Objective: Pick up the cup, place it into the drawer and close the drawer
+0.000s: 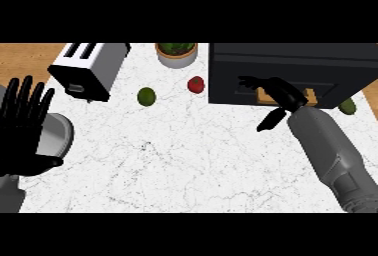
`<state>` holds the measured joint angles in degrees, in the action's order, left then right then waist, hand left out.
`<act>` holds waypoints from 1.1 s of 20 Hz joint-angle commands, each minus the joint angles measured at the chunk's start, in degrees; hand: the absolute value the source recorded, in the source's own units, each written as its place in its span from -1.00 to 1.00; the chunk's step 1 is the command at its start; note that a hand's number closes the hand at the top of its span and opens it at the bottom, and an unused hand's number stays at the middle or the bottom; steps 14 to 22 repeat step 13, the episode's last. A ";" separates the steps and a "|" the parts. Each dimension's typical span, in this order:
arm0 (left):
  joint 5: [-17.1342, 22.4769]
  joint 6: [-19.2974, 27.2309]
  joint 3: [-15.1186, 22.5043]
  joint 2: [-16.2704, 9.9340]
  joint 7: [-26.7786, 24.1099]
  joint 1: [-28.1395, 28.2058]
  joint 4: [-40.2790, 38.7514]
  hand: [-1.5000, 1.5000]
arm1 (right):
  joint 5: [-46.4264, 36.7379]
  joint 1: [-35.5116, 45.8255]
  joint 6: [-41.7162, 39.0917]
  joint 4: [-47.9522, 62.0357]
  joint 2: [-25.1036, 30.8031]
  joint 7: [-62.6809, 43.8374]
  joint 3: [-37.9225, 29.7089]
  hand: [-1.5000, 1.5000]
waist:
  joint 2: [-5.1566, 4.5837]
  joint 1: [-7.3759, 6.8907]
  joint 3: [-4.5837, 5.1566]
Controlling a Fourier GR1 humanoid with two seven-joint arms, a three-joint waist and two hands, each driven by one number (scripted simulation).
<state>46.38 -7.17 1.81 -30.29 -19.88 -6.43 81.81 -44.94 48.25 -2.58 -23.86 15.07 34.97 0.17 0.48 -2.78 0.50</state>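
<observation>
My left hand (pixel 26 125) rests flat-fingered at bench (pixel 170 160) edge; my right hand (pixel 277 92), fingers spread, touches the dark drawer unit (pixel 295 60); cup not discernible; beyond: lime (pixel 147 96), tomato (pixel 196 84), toaster (pixel 88 67), potted plant (pixel 176 52).

The right hand (pixel 277 95) is lying against the drawer (pixel 284 75) front — two fruits (pixel 147 96) and a toaster (pixel 88 67) sitting to its left, the left hand (pixel 26 125) resting farthest left.

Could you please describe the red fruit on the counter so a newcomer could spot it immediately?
Start at the white marbled counter and find the dark box-shaped drawer unit along its far edge. Just left of it lies the small round red fruit. Unlike the green fruit further left, it is red.
</observation>
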 commanded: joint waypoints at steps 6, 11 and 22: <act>-2.28 -1.83 0.64 0.67 -0.93 -1.94 -1.96 -1.00 | 0.11 8.40 -2.80 10.42 6.14 -1.68 -3.45 -1.00 | -2.32 -1.21 -0.62; -3.71 0.70 2.20 2.70 -0.93 -0.94 0.07 -1.00 | 0.08 7.62 -0.54 12.17 5.32 -1.44 -3.91 -1.00 | -2.58 -2.42 -0.72; -3.15 0.28 1.07 1.77 0.04 -3.17 -1.68 -1.00 | 0.17 9.13 -1.59 12.51 5.11 -0.89 -4.03 -1.00 | -2.63 -2.07 -0.69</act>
